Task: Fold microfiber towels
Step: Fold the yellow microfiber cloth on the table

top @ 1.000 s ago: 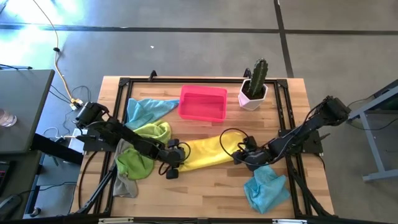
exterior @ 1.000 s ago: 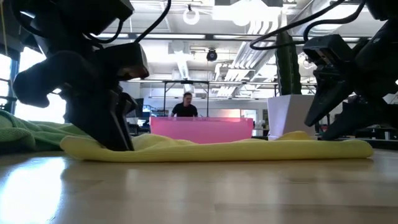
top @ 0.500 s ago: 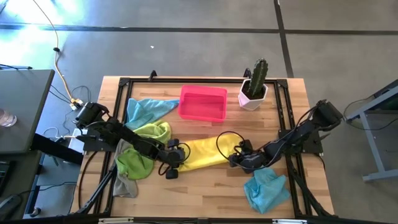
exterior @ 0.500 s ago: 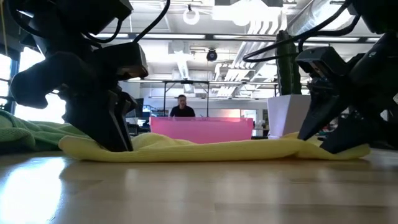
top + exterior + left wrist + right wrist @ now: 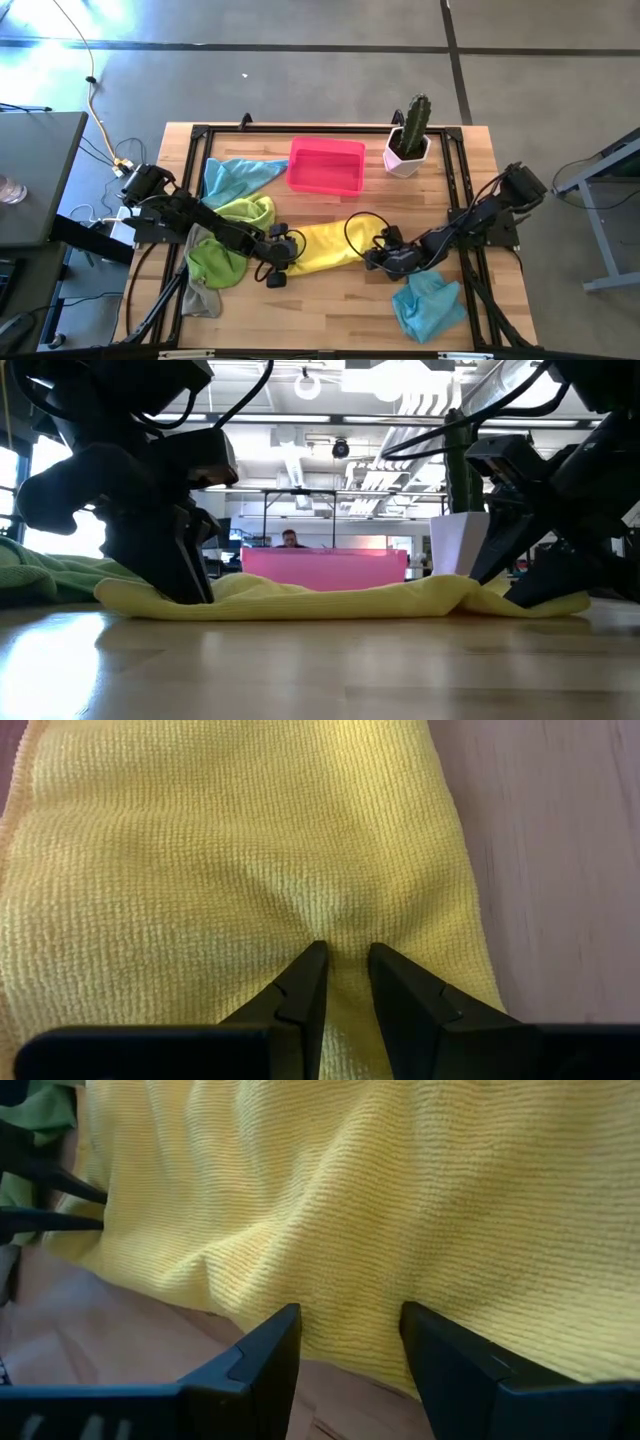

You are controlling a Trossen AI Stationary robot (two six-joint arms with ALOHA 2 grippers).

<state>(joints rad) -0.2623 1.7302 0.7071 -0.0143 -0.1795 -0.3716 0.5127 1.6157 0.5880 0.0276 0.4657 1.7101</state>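
With the yellow towel (image 5: 325, 246) stretched at centre frame on the tabletop (image 5: 330, 300), pinched by the narrow left hand (image 5: 340, 960), the part-open right hand (image 5: 350, 1325) should be closed squarely on its edge.

Both dark arms reach low toward the frame's lower centre, the left pincer (image 5: 283, 262) pinched nearly closed on yellow cloth, the right pincer (image 5: 376, 257) spread apart.

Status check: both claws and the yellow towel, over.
Left claw pinched on yellow towel. Right claw open at its other end, towel between the fingers. Nothing blocking.
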